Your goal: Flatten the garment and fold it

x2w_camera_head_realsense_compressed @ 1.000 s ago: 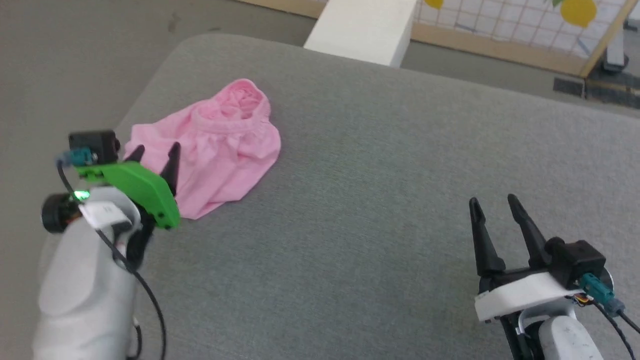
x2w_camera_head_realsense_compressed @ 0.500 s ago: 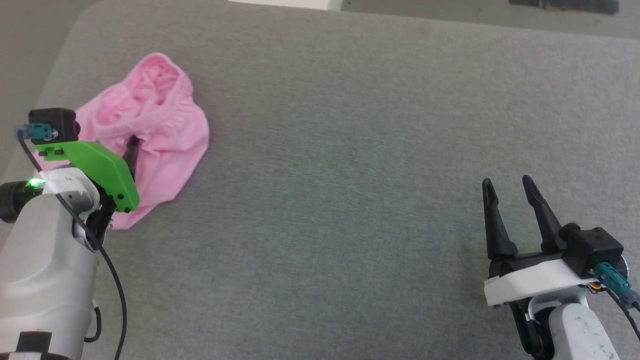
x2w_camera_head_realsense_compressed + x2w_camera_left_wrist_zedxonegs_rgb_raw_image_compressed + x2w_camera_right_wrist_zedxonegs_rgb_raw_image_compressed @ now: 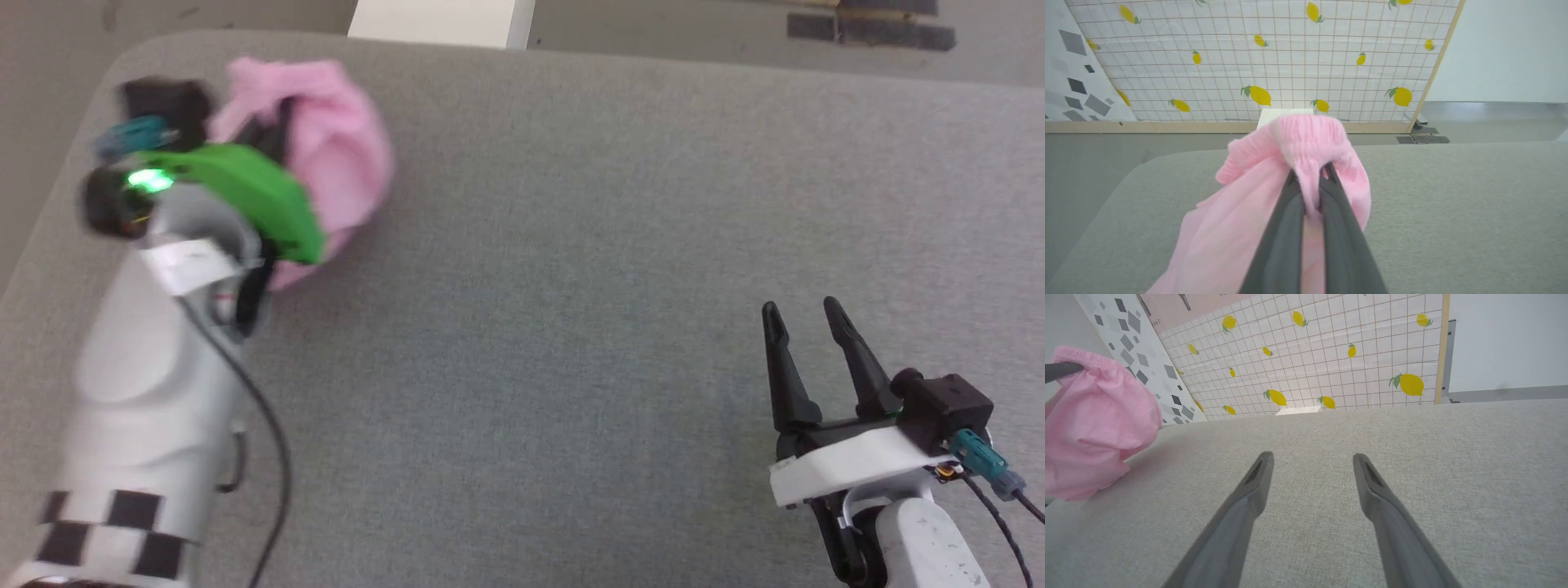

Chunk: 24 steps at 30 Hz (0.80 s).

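The garment (image 3: pixel 343 155) is a bunched pink pair of shorts at the far left of the grey table (image 3: pixel 620 245). My left gripper (image 3: pixel 282 114) is shut on its gathered waistband and holds it lifted, the rest hanging down toward the table. In the left wrist view the dark fingers (image 3: pixel 1331 212) pinch a fold of the garment (image 3: pixel 1241 228) just under the elastic band. From the right wrist view the garment (image 3: pixel 1094 428) hangs at the left edge. My right gripper (image 3: pixel 804 314) stands open at the lower right, apart from the cloth, and the right gripper (image 3: pixel 1312 457) holds nothing.
A white block (image 3: pixel 441 23) stands beyond the table's far edge. A lemon-print grid screen (image 3: pixel 1274 61) lines the back of the room. The table's rounded left corner (image 3: pixel 90 90) lies close to the left arm.
My left gripper closed on the garment's waistband and lifted it off the table. The head camera shifted between frames. The right gripper stayed open in place.
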Available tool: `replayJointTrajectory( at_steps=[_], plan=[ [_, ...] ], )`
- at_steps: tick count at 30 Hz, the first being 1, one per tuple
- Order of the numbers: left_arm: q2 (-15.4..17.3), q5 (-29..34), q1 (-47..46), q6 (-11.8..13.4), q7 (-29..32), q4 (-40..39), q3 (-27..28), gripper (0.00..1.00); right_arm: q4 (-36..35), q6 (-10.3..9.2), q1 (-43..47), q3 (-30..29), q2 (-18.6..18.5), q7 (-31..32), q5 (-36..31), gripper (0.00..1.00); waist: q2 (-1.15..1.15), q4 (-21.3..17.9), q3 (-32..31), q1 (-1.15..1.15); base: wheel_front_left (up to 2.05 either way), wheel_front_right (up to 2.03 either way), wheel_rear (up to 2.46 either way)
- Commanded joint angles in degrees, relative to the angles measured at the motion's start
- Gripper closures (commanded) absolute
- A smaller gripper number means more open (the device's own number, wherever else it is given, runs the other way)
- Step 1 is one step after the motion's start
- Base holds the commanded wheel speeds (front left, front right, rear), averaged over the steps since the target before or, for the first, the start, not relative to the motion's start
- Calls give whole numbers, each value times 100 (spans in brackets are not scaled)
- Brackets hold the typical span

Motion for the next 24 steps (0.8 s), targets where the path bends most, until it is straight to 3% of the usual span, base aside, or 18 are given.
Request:
replayJointTrajectory(
  at_steps=[1,7,12,16,17,18,22,24],
  plan=[
    [-185,-2,-82,-31,110,-164,-212,100,7,-9,-83,23,-3,-32,81,0,0,-254,-296,-1,0,0,0],
    [-567,-249,272,-50,976,-681,-1698,100,-28,-9,54,30,-3,-33,251,0,0,-830,-490,-1,0,0,0],
    [-640,-701,821,-51,1652,-701,-3039,100,-89,-9,186,-103,-3,-33,318,0,0,-1313,-483,-1,0,0,0],
    [-653,-1216,1183,-52,2073,-742,-3770,100,-140,-9,318,-290,-3,-33,308,0,0,-1439,-466,-1,0,0,0],
    [-645,-1356,1231,-52,2091,-768,-3814,69,-150,-9,339,-314,-3,-33,306,0,0,-1447,-467,-1,0,0,0],
    [-617,-1477,1256,-52,2057,-782,-3793,0,-161,-9,364,-341,-3,-33,306,0,0,-1444,-478,-1,0,0,0],
    [-543,-1754,1213,14,1735,-835,-3402,0,-170,-9,461,-464,-3,-33,312,0,0,-1282,-609,-1,0,0,0],
    [-473,-2132,1233,243,1333,-1071,-2786,0,-138,-9,510,-454,-3,-33,325,0,0,-1038,-802,-1,0,0,0]
  ],
)
